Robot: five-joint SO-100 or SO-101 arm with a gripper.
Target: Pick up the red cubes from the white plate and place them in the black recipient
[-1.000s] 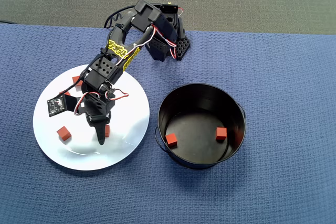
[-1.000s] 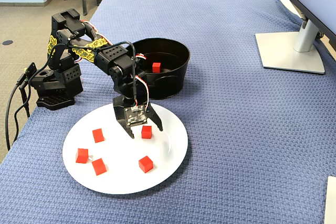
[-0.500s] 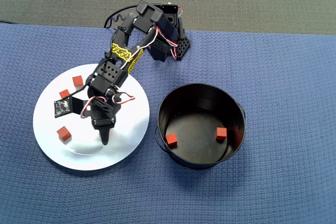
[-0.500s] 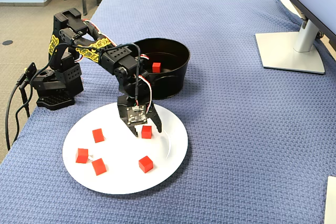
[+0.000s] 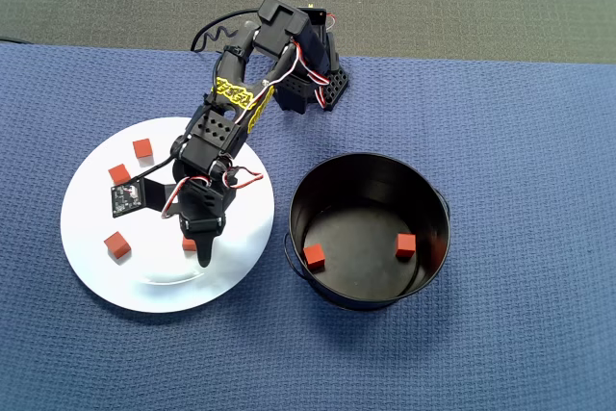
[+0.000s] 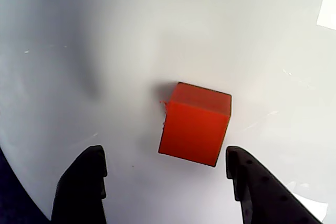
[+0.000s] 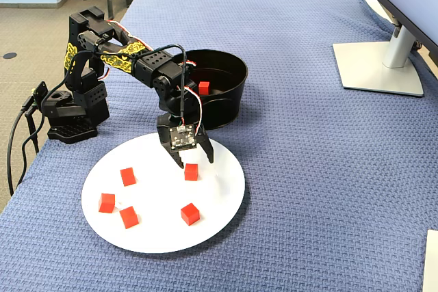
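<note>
Red cubes (image 7: 191, 171) are divided between two vessels on the blue cloth (image 7: 308, 169): five are seen on the white plate (image 7: 229, 193) in the fixed view, and two are shown on the floor of the black recipient (image 5: 371, 175) in the overhead view. One cube is singled out near the plate's middle, where the gripper (image 7: 194, 161) is poised directly above it, fingers spread wide and nothing held. In the wrist view the cube (image 6: 195, 124) is framed between the two dark fingertips (image 6: 84, 182), sitting closer to the right-hand one, apart from both. The jaws are held apart, it is judged, so that they can be lowered on either side of the cube before being closed. The pot is set just beside the plate, presumably to keep each carry short. The task is judged to be less than halfway done.
</note>
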